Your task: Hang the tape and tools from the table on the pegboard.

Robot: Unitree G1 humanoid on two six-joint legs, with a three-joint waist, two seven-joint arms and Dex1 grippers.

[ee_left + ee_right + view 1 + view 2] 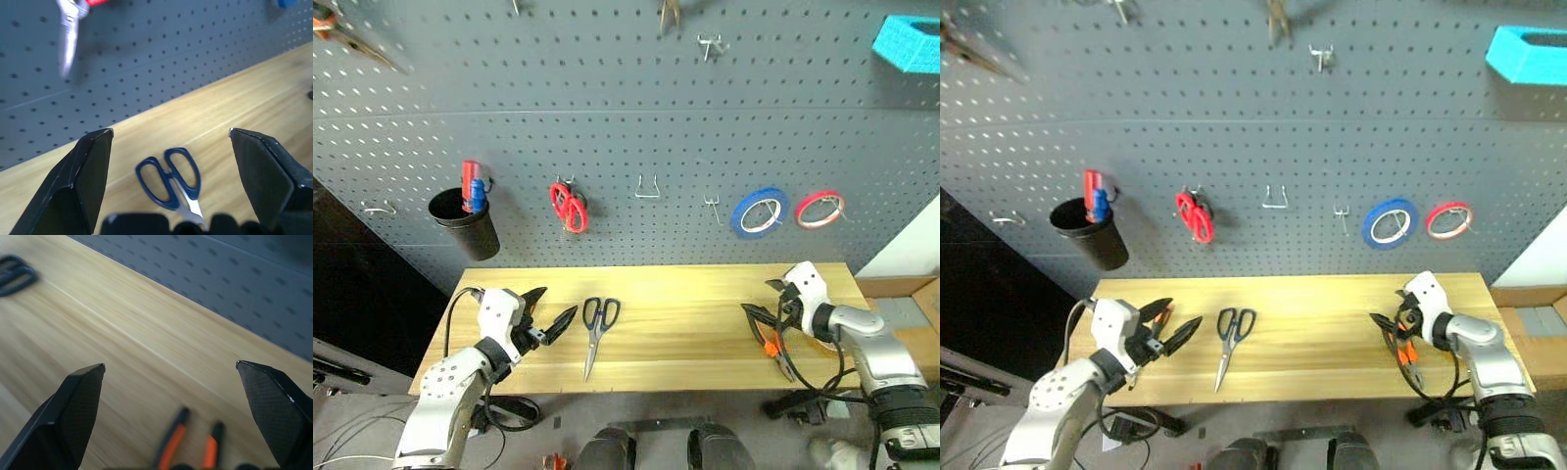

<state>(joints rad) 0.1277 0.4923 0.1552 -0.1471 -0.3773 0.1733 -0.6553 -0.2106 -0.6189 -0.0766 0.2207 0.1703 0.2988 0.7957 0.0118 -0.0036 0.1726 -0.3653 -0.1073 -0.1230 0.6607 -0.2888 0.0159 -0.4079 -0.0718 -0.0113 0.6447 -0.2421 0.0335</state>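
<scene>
- So far, none of the table's tools hangs on the pegboard (636,117), judging by what lies on the wood.
- On the table (685,323), the dark-blue-handled scissors (597,328) lie flat, handles towards the board and blades towards the robot, left of the middle.
- Towards the right end lie the orange-and-black pliers (771,345), just beneath the right gripper (766,299); part of them is hidden behind it.
- In the right eye view, a bit of orange (1164,314) shows between the left gripper's fingers; it may be the screwdriver's handle, but I cannot tell.
- No yellow-tan tape roll can be made out on the tabletop or on the board.
- Already on the board are red-handled scissors (570,207), a blue tape roll (760,212), a thin red tape roll (819,209) and a black cup (465,223) with red and blue handles; these look like fixtures, not the task's items.
- Bare hooks (647,187) sit between the red scissors and the blue roll, free to take something.
- The left gripper (546,307) hovers just beside the dark scissors, jaws spread wide and holding nothing.
- The right gripper is also spread wide and empty, over the pliers' handles.
- Judged from this, the work stands at its start: each arm seems poised for a first pick, and every hanging step is left.
</scene>
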